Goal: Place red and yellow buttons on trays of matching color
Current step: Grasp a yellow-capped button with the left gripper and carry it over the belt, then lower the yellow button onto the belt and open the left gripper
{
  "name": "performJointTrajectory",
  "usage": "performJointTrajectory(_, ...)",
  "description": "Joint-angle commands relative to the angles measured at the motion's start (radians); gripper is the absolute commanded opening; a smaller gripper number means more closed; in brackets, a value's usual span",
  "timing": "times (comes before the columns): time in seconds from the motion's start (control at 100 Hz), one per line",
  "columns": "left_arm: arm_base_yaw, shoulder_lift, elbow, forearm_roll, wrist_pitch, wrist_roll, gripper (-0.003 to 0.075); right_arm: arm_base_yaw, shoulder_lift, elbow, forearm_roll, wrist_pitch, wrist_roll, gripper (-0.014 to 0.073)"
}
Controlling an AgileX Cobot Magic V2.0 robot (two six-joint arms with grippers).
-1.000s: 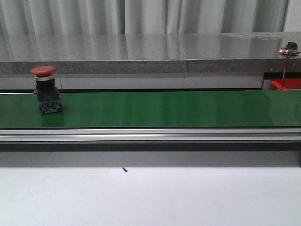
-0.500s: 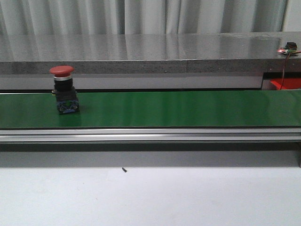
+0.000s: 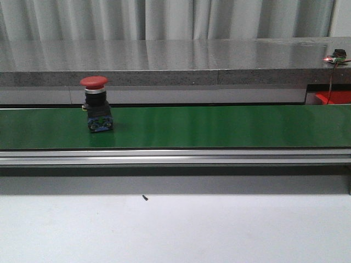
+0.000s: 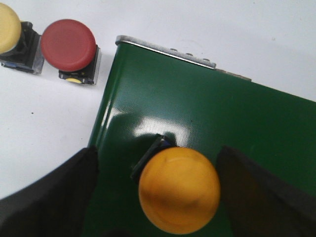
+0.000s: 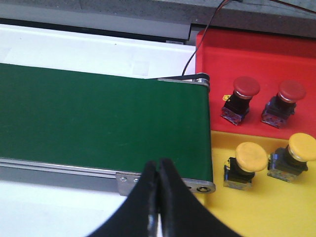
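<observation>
A red button (image 3: 95,104) stands upright on the green belt (image 3: 219,126) left of centre in the front view, where no gripper shows. In the left wrist view my left gripper (image 4: 158,197) is open around a yellow button (image 4: 178,190) standing on the belt (image 4: 222,113), with a gap on only the left side of its cap. My right gripper (image 5: 158,173) is shut and empty over the belt's end rail. Beside it, the red tray (image 5: 256,49) holds two red buttons (image 5: 239,98) and the yellow tray (image 5: 256,212) holds two yellow buttons (image 5: 244,163).
Another red button (image 4: 68,45) and another yellow button (image 4: 7,34) stand on the white table just off the belt's end in the left wrist view. A grey ledge (image 3: 164,60) runs behind the belt, and a thin wire (image 5: 197,49) crosses the red tray's edge.
The red button has travelled to the right along the belt, from near the left edge toward the centre.
</observation>
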Motion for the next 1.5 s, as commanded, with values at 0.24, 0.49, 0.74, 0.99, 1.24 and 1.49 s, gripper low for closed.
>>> performJointTrajectory(0.24, -0.026, -0.148, -0.026, -0.157, -0.003, 0.124, 0.0547, 0.001, -0.004, -0.027, 0.014, -0.072, -0.008, -0.0122)
performJointTrajectory(0.49, -0.091, -0.248, -0.026, -0.153, 0.052, 0.131, 0.0228, 0.001, -0.004, -0.027, 0.014, -0.072, -0.008, -0.0122)
performJointTrajectory(0.74, -0.204, -0.331, -0.002, -0.132, 0.066, 0.131, -0.0020, 0.001, -0.004, -0.027, 0.014, -0.072, -0.008, -0.0122)
performJointTrajectory(0.99, -0.267, -0.482, 0.144, -0.107, -0.035, 0.131, -0.0020, 0.001, -0.004, -0.030, 0.030, -0.034, -0.008, -0.0122)
performJointTrajectory(1.24, -0.267, -0.719, 0.368, -0.079, -0.227, 0.129, -0.0020, 0.020, 0.078, -0.147, 0.031, 0.088, -0.008, -0.0122)
performJointTrajectory(1.49, -0.267, -0.853, 0.505, -0.063, -0.274, 0.129, -0.0020, 0.093, 0.288, -0.367, 0.031, 0.249, -0.008, -0.0120)
